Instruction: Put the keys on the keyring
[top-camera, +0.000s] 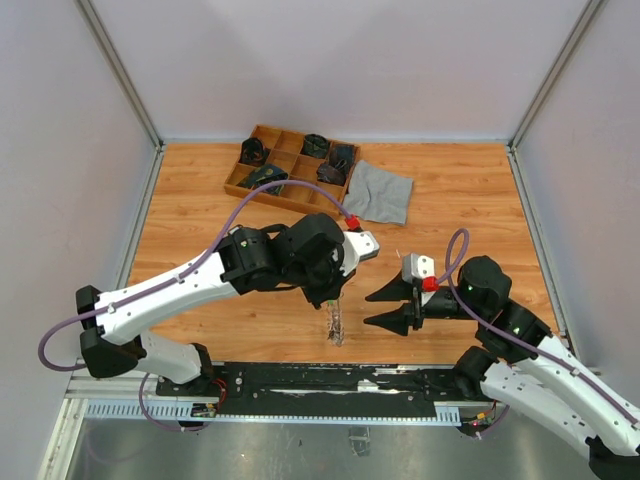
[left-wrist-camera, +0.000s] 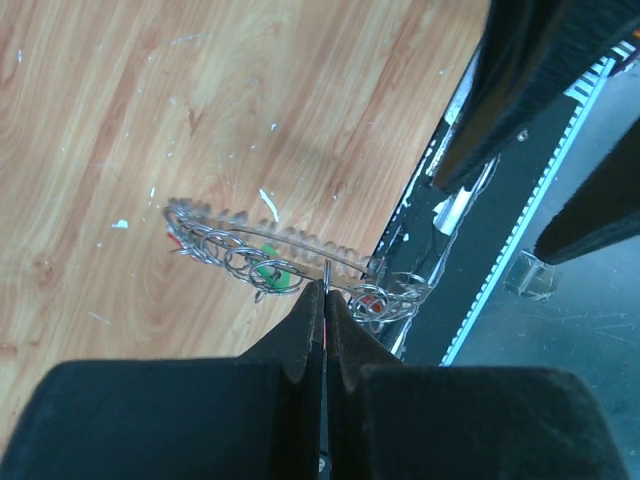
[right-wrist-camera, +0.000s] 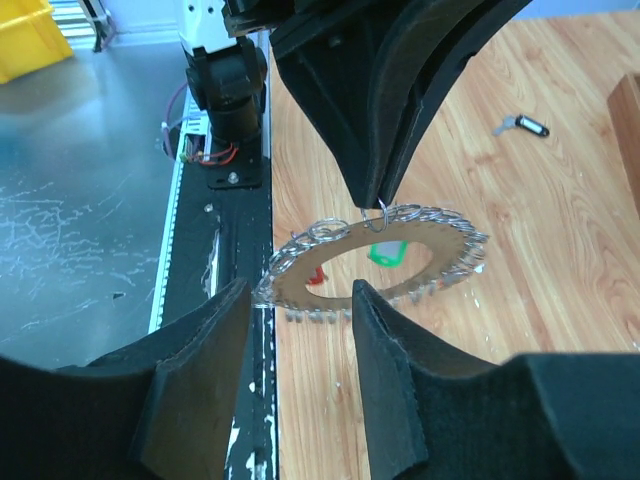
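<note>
The keyring (right-wrist-camera: 420, 275), a flat toothed disc edged with many small wire rings, hangs tilted well above the wood by the table's near edge (top-camera: 334, 322). My left gripper (left-wrist-camera: 325, 290) is shut on one small wire ring at the disc's top rim; its fingertips (right-wrist-camera: 375, 190) come down from above in the right wrist view. A green tag (right-wrist-camera: 385, 253) and a red tag (right-wrist-camera: 316, 274) show at the disc, and again from the left wrist as green tag (left-wrist-camera: 268, 272). My right gripper (right-wrist-camera: 298, 300) stands open and empty, level with the disc, a short way to its right (top-camera: 392, 307).
One key with a dark tag (right-wrist-camera: 522, 125) lies on the wood beyond the disc. A wooden compartment tray (top-camera: 262, 131) stands at the back, a grey cloth (top-camera: 380, 192) next to it. White scraps (left-wrist-camera: 268, 203) dot the wood. The black base rail (top-camera: 330, 380) runs just to the near side of the keyring.
</note>
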